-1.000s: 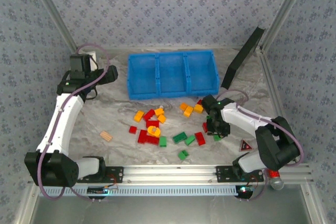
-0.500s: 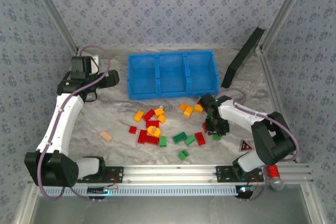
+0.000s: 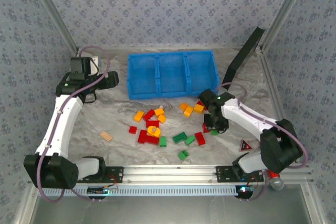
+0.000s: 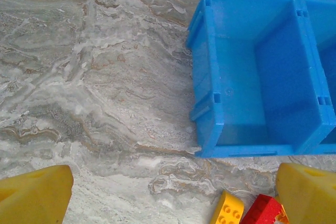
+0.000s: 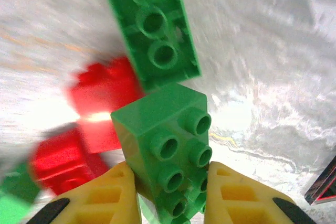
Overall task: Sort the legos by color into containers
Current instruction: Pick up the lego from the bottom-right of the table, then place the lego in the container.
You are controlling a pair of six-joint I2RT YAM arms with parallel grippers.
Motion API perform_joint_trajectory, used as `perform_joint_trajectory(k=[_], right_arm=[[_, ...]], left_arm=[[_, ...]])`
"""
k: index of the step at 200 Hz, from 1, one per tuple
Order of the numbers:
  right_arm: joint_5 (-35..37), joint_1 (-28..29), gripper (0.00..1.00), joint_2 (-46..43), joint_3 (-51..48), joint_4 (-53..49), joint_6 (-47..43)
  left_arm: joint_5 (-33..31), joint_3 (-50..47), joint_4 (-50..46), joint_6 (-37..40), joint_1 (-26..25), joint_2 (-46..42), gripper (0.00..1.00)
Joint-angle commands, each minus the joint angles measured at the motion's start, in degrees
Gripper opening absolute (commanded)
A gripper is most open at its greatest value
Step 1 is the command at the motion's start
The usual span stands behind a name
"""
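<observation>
Bin bright blue; legos red, orange-yellow, green; table grey-veined marble; walls pale floral print.

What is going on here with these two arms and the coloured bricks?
The right gripper is shut on a green brick among other green and red ones. The left gripper hangs open near the left end of the blue bin. Its compartments look empty, and the loose bricks lie scattered in front of it.
</observation>
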Motion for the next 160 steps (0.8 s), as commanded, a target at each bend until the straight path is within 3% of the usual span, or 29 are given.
perform_joint_trajectory(k=[1,54,79,117,160], right_arm=[[1.85,-0.18,0.2,0.22,9.26,-1.97,-1.36],[7.05,-4.19,0.21,19.67,31.45,3.39,-13.72],[6.56,-6.99,0.21,29.37,40.15,6.0,-16.77],[5.18,-9.2,0.22,40.76,49.16,7.2,-18.76],[2.91,-10.22,0.27,46.86,53.0,8.52,-19.21]], left_arm=[[1.6,2.11,-1.2,0.72,-0.23,-0.77,0.99],[2.86,1.06,-3.03,0.88,-0.46,-1.11,0.99],[3.71,-2.37,-3.91,0.49,-2.97,-1.42,0.99],[0.41,-8.1,-5.06,-0.56,-12.68,-0.86,0.99],[-2.08,-13.96,-1.32,-1.07,-24.71,3.47,0.99]])
